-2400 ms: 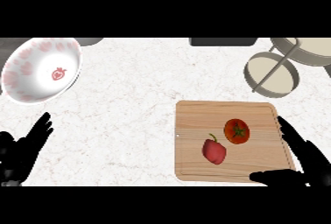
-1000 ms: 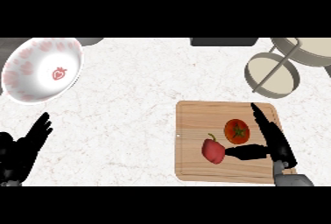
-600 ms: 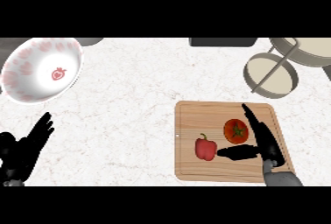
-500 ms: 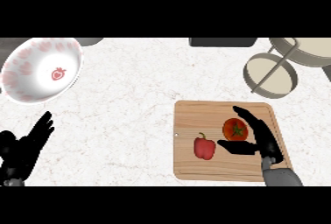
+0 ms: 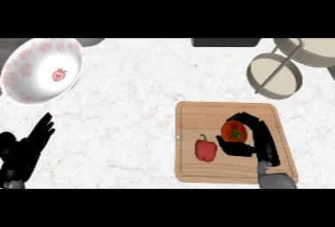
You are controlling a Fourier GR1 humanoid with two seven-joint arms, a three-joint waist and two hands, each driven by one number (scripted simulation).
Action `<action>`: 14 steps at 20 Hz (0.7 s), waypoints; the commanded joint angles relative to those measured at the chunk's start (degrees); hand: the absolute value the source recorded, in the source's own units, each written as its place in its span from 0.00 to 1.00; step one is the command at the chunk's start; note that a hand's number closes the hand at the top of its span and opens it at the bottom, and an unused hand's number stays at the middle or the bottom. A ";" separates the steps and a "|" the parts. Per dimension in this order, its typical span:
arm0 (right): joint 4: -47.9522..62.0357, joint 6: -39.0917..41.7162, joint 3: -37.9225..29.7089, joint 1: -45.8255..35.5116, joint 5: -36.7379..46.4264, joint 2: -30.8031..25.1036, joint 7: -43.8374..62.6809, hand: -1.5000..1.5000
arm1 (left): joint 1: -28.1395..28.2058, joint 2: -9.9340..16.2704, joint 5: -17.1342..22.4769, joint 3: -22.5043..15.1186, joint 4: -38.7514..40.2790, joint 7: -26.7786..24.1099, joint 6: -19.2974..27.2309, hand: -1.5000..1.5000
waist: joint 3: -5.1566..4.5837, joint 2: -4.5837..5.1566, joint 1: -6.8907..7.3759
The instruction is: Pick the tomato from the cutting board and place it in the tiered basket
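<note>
A red tomato (image 5: 233,131) with a green stem lies on the wooden cutting board (image 5: 196,119) at the lower right. My right hand (image 5: 262,139) is curled round it, fingers arching over its top and right side, thumb under its lower edge. The tiered basket (image 5: 278,75), cream with a grey rim and a post, stands at the upper right beyond the board. My left hand (image 5: 23,153) rests open at the lower left, fingers up.
A red bell pepper (image 5: 206,149) lies on the board just left of the tomato. A white bowl with pink strawberry prints (image 5: 42,71) stands at the upper left. A dark object (image 5: 226,42) sits at the top edge.
My right hand moved up over the board and its fingers curled round the tomato. The bell pepper was nudged left. The left hand stayed put.
</note>
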 commanded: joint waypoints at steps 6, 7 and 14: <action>-14.92 -2.06 -4.42 9.63 -0.55 -3.64 4.59 1.00 | -0.37 0.92 1.10 1.72 0.77 0.35 -1.75 0.50 | 0.09 0.02 -0.61; -12.47 -8.19 1.75 1.70 11.83 0.12 15.55 1.00 | 3.25 -0.95 -0.39 -0.41 -3.84 -0.04 -0.68 0.50 | 0.04 -0.01 0.47; -1.00 -6.50 9.68 -15.60 36.77 2.39 35.56 1.00 | -2.13 -1.03 -1.08 -3.13 -2.08 1.67 -1.94 0.50 | -0.95 0.88 5.69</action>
